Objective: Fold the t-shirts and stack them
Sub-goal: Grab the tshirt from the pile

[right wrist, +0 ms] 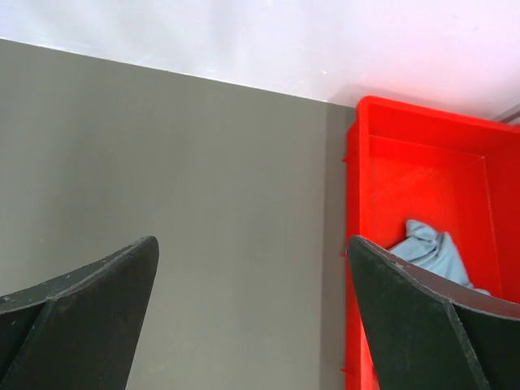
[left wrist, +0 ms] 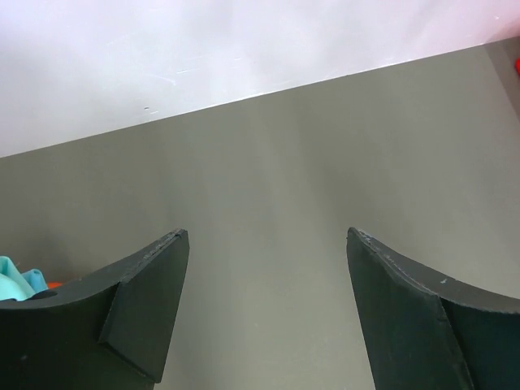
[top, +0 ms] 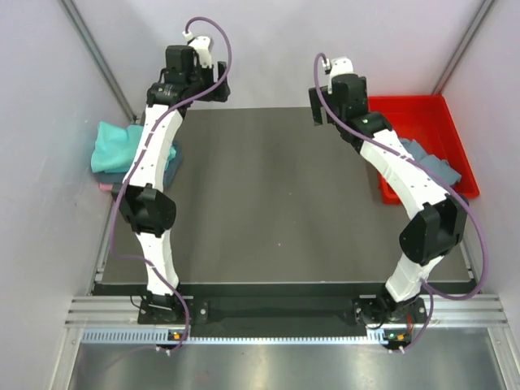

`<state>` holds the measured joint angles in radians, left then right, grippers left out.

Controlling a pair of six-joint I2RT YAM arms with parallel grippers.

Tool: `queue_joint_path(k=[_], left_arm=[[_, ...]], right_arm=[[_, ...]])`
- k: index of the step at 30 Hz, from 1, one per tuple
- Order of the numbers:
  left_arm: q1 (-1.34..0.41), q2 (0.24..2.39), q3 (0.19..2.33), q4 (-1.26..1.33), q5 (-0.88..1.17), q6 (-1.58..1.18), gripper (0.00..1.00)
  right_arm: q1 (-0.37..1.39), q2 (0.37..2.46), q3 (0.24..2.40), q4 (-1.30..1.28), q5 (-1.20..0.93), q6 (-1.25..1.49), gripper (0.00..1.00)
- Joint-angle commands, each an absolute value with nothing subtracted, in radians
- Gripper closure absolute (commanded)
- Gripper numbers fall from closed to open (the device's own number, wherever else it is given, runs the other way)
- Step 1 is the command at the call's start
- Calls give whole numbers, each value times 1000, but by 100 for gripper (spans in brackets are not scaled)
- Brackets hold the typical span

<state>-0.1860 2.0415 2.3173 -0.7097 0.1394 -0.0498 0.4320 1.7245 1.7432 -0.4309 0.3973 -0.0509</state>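
Observation:
A stack of folded t-shirts lies at the table's left edge: a bright teal one (top: 114, 145) on top, a blue one (top: 171, 159) and a pink edge (top: 106, 187) under it. A dusty grey-blue t-shirt (top: 435, 166) lies crumpled in the red tray (top: 422, 114); the right wrist view also shows it (right wrist: 431, 250). My left gripper (left wrist: 268, 244) is open and empty above the bare table at the far left (top: 213, 91). A bit of teal cloth (left wrist: 15, 280) shows at its lower left. My right gripper (right wrist: 252, 248) is open and empty above the table, just left of the tray (right wrist: 422, 162).
The dark table (top: 276, 203) is walled in by pale panels at the back and sides. The red tray stands at the back right corner. The left arm (top: 154, 154) crosses over the shirt stack.

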Motion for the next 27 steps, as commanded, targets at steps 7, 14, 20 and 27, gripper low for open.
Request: queue_joint_path(k=[7, 14, 20, 27], left_arm=[[-199, 2036, 2342, -670, 120, -37, 16], [-204, 2033, 2324, -683, 124, -35, 16], [-206, 2046, 2307, -690, 150, -43, 18], [-210, 2049, 2278, -696, 153, -40, 18]], right_arm=[[433, 1715, 1825, -400, 440, -268, 0], [244, 1700, 1859, -509, 278, -126, 0], [32, 1723, 1750, -575, 164, -74, 2], [-144, 1761, 1625, -603, 88, -67, 2]])
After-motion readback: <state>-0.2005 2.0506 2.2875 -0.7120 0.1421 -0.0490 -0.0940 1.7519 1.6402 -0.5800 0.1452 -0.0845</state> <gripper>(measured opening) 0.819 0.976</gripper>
